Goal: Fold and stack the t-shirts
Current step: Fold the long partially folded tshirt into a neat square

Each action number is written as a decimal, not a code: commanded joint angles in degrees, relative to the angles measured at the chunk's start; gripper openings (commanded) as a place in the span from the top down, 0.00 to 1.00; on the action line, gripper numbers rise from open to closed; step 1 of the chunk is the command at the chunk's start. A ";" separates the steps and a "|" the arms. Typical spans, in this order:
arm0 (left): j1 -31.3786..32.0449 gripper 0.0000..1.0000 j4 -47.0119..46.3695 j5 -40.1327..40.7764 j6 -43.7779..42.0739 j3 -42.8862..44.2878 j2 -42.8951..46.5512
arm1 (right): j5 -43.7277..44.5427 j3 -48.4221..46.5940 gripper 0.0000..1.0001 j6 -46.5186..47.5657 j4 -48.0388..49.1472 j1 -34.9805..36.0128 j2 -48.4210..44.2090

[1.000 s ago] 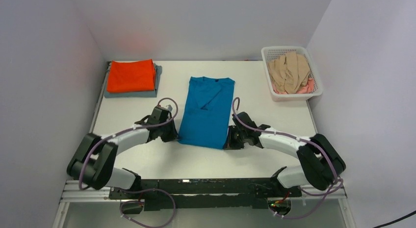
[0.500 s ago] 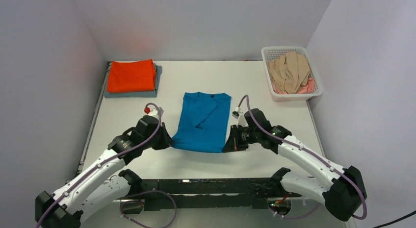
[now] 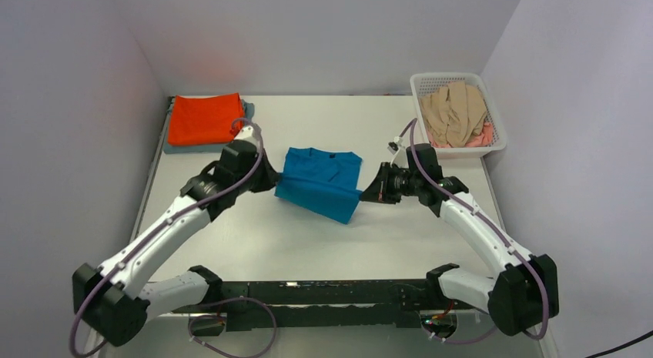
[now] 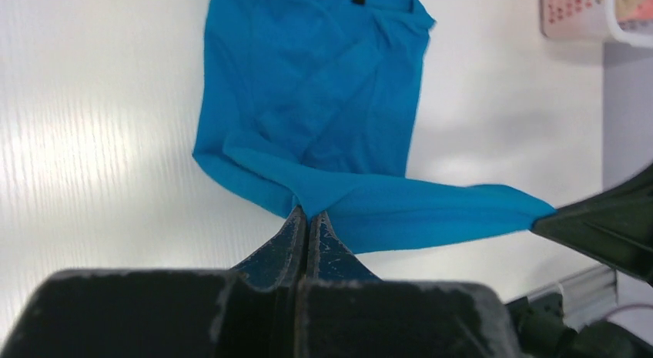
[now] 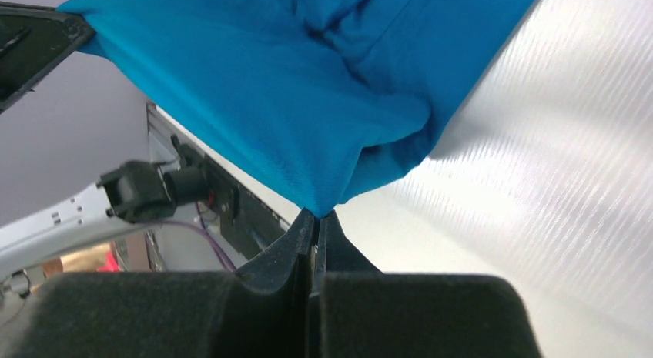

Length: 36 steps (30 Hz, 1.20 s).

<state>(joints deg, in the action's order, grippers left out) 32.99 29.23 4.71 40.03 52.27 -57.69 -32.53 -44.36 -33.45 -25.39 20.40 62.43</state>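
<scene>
The near hem of the teal-blue t-shirt [image 3: 322,182] is clamped at both corners. The left corner is pinched in the closed left gripper [image 4: 308,218], and the right corner in the closed right gripper [image 5: 316,215]. The hem is held raised above the table [image 3: 254,235], stretched between the two grippers. Farther back, the collar end is laid flat on the table. At the far left, a folded orange t-shirt [image 3: 204,118] is stacked on a grey t-shirt [image 3: 185,148]. At the far right, beige t-shirts [image 3: 456,112] and a pink t-shirt [image 3: 481,139] are contained in the white basket [image 3: 454,78].
</scene>
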 commanded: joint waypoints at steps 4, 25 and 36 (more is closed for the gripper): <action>-7.33 1.00 -6.11 1.94 -6.05 11.06 -14.96 | 4.52 -7.63 1.00 1.65 4.36 -6.13 7.94; -14.68 1.00 -5.64 -3.68 -9.23 27.61 -42.21 | 1.79 -19.17 1.00 1.94 14.93 -11.39 33.79; -15.75 0.92 -3.19 -6.93 -8.84 34.75 -51.61 | 5.73 -26.63 0.84 2.70 15.44 -11.60 45.20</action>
<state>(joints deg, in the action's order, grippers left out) 19.35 24.75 -3.79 32.60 82.78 -107.81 -31.46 -66.65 -32.56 -10.61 10.48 105.49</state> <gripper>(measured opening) 0.014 0.068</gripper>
